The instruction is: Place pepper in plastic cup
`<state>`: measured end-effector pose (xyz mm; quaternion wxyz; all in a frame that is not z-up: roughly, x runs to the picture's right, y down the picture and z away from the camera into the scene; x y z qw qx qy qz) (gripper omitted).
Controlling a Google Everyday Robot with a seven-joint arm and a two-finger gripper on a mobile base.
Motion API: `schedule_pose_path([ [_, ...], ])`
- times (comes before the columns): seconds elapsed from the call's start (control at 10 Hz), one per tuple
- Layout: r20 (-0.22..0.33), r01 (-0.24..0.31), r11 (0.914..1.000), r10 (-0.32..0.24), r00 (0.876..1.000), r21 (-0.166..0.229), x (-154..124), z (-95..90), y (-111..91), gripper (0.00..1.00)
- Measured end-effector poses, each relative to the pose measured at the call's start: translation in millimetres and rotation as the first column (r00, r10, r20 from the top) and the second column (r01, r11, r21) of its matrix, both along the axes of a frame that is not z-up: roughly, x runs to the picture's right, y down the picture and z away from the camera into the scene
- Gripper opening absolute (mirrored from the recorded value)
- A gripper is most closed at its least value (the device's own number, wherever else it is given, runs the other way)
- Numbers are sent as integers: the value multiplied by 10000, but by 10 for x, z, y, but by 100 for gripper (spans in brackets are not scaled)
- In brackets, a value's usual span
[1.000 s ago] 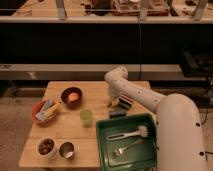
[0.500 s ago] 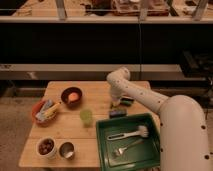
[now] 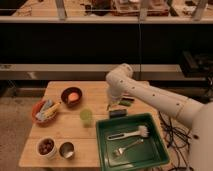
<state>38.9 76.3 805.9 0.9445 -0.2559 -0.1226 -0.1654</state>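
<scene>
The pepper (image 3: 126,102) is a slim dark green shape lying on the wooden table (image 3: 60,131), right of centre. My gripper (image 3: 114,104) points down from the white arm towards the pepper's left end. It is shut above that end, with the pepper still low at the table top. The plastic cup (image 3: 86,116), small and translucent yellow-green, stands upright to the gripper's left and a little nearer the front. It is apart from the gripper.
A dark rectangular block (image 3: 117,113) lies just in front of the gripper. A green tray (image 3: 102,142) holds a brush and a fork at the front right. A dark bowl (image 3: 71,96), a red bowl (image 3: 36,114), a white cup (image 3: 46,146) and a metal cup (image 3: 66,149) stand on the left.
The arm has shifted slightly to the right and the gripper has risen above the pepper. Everything else on the table has stayed where it was.
</scene>
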Motion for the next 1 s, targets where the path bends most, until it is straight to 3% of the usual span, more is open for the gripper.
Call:
schedule_pose_path([
  [0.3, 1634, 95, 9998, -68, 9865, -156, -290, -947, 5, 0],
  [0.4, 2062, 162, 9995, -104, 9785, -264, -395, -1137, 44, 0],
  [0.5, 2770, 345, 9985, -214, 9606, -426, -583, -1447, 122, 0],
  [1.0, 2902, 373, 9983, -224, 9567, -458, -615, -1507, 137, 0],
])
